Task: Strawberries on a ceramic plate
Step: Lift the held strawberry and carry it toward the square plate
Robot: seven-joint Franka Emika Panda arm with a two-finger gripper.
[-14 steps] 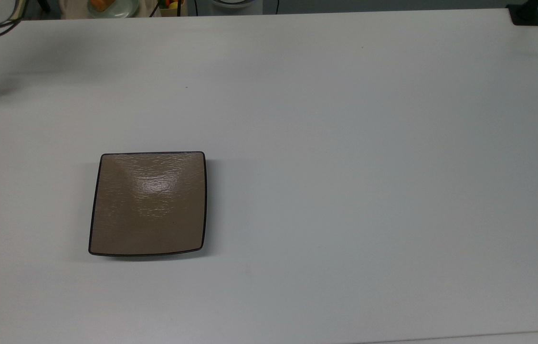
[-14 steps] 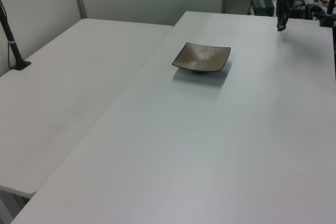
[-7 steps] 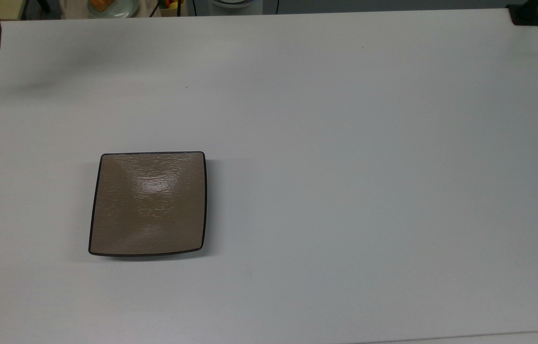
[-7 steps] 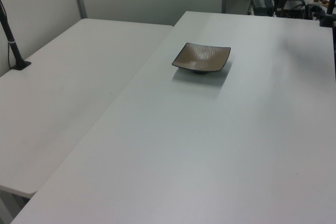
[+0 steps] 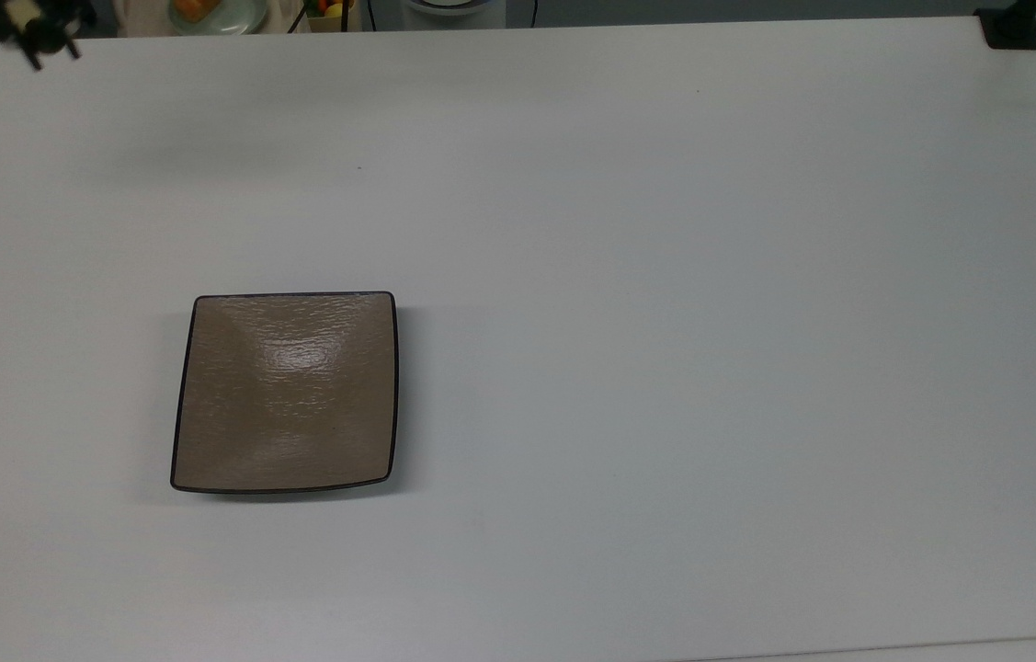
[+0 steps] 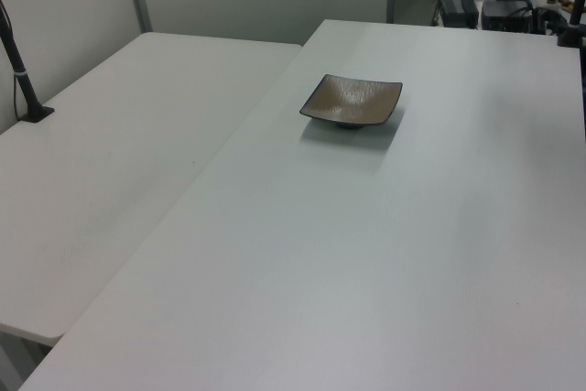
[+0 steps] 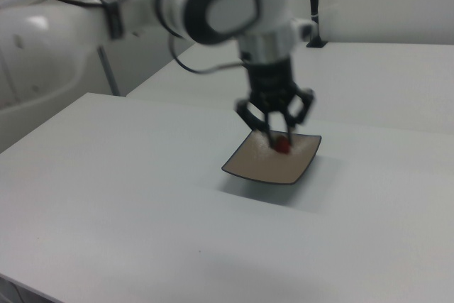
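The ceramic plate (image 5: 286, 393) is square, tan-brown and glossy with a thin black rim, and it lies bare on the white table (image 5: 665, 276). It also shows in the left view (image 6: 352, 100) and the right view (image 7: 264, 163). In the right view my gripper (image 7: 279, 141) hangs from the white arm, shut on a small red strawberry (image 7: 283, 146), and stands in front of the plate's far side. The top view puts the gripper (image 5: 44, 35) at the table's upper left corner, far from the plate.
A black clamp (image 5: 1012, 28) sits at the top view's upper right corner. Beyond the table's far edge lie a pale dish with something orange (image 5: 216, 13) and cables. In the left view a second table (image 6: 119, 135) adjoins, with a black post (image 6: 23, 70).
In the top view my gripper has travelled from the left edge up and to the right, to the table's upper left corner. The plate has stayed put.
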